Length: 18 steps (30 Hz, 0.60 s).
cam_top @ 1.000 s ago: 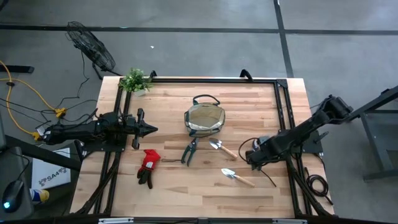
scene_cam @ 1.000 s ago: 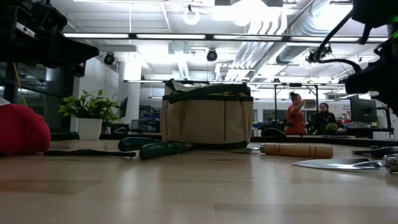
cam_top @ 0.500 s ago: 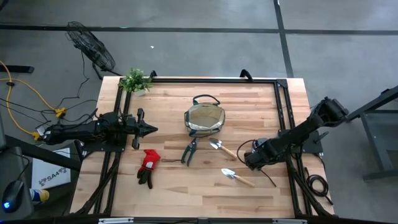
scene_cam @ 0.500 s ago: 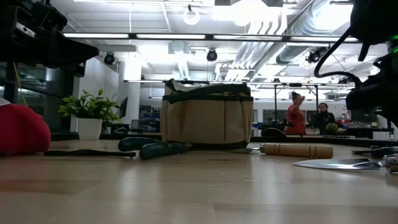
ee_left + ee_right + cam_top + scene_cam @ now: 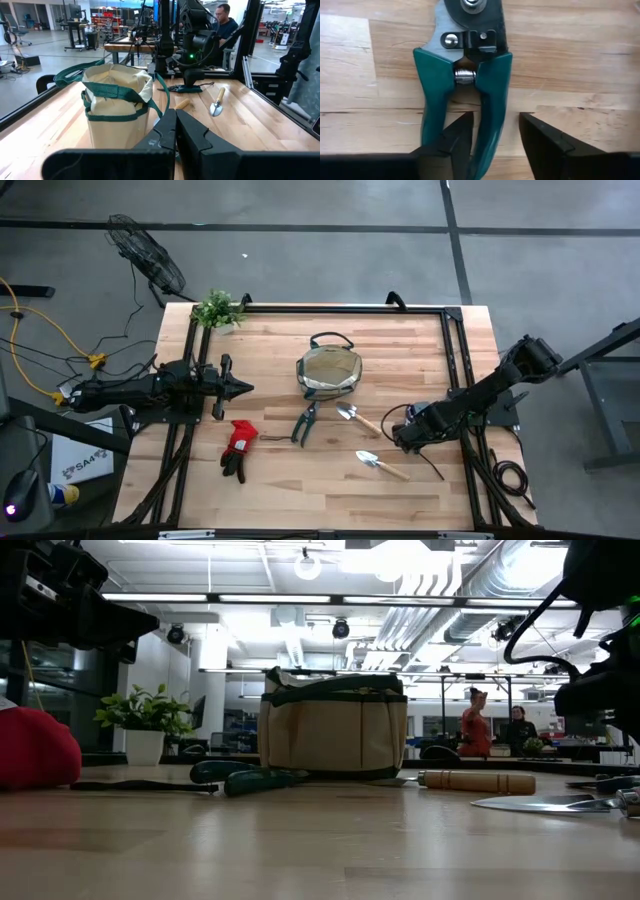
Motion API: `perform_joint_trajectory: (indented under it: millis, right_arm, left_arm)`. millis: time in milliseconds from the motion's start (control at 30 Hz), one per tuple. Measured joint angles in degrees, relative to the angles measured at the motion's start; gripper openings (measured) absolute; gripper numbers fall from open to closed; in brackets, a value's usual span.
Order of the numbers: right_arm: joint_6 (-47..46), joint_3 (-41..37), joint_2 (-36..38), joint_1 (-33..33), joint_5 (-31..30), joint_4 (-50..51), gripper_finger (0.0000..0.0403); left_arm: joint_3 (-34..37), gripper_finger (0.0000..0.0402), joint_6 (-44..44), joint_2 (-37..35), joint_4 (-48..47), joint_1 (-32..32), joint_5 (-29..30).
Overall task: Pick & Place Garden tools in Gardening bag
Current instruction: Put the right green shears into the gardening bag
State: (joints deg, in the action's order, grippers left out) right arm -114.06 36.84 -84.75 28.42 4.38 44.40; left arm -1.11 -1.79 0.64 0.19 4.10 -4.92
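while the right gripper (image 5: 492, 142) hung low over the table's right side, its two dark fingers (image 5: 457, 140) stood partly apart, straddling one green handle of a pair of pruning shears (image 5: 465, 75) that lay flat on the wood; the other handle lay outside the gap, and no pad could be seen pressing on the handle. seen from above, that gripper (image 5: 403, 436) sat near the right frame rail, hiding the shears beneath it.

nearest the front edge lay a trowel (image 5: 381, 464) with a light wooden handle, and over to the left a red-and-black glove pair (image 5: 237, 447). a little farther back, a second trowel (image 5: 357, 419) lay between the right gripper and a second pair of shears (image 5: 304, 422), whose handles pointed toward the front. all of these rested on the table (image 5: 300, 490), outside the bag.

beyond them, near the middle of the table, the gardening bag (image 5: 328, 370) stood upright with its mouth open and its dark looped handle at the far side. the left gripper (image 5: 240, 388) waited to its left, above the left frame rail, its fingers (image 5: 172, 132) pressed together on nothing, pointing at the bag (image 5: 117, 107).

at the far left corner stood a small leafy plant (image 5: 217, 309). in the room behind, a person (image 5: 474, 726) in red could be made out.
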Motion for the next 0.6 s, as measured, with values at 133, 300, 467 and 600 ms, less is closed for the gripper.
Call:
perform_joint_trajectory:
  millis: [133,300,467,600]
  right_arm:
    - [0.0,0.0,0.0,0.0,-0.4,-0.3,0.0112]
    - [0.0,0.0,0.0,0.0,-0.5,-0.4,0.0079]
    - [0.0,-0.1,-0.1,0.0,-0.5,-0.5,0.0063]
    - [0.2,-0.1,-0.1,0.0,-1.0,-0.4,0.0061]
  left_arm:
    - [0.0,0.0001,0.0,0.0,0.0,0.0,0.0]
    - [0.0,0.0001,0.0,0.0,0.0,0.0,0.0]
    - [0.0,0.0001,0.0,0.0,0.0,0.0,0.0]
    - [0.0,0.0001,0.0,0.0,0.0,0.0,0.0]
